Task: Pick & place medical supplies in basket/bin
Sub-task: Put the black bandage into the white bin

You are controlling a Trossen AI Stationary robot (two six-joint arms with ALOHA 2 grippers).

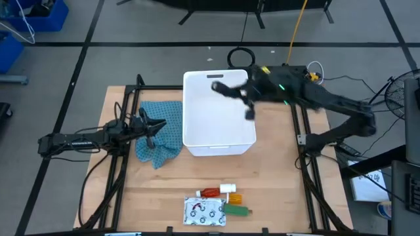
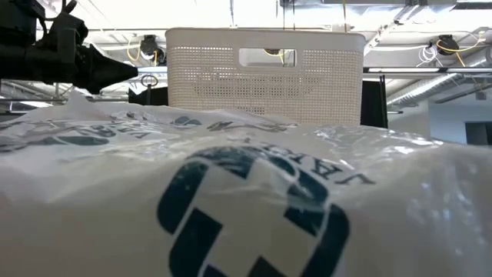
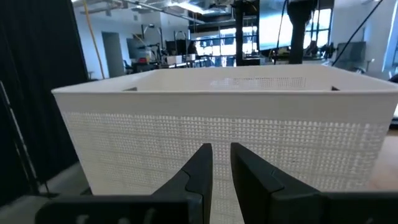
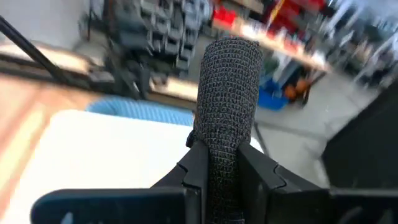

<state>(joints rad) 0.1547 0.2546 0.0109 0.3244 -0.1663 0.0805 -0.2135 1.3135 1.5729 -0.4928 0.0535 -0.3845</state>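
My right tool (image 4: 221, 168) squeezes a black roll (image 4: 229, 106) tight, right over the white bin (image 1: 197, 141). I should keep it above the middle, then let go so it drops in. My left tool (image 1: 152, 128) waits pinched shut by the teal cloth (image 1: 167, 124), and more supplies (image 1: 216, 200) lie on the table (image 1: 282, 196).

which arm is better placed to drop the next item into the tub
Right. The right gripper is above the white tub, its fingers shut on a black mesh-wrapped cylinder. The left gripper sits low beside the tub over the teal cloth, fingers nearly shut on nothing.
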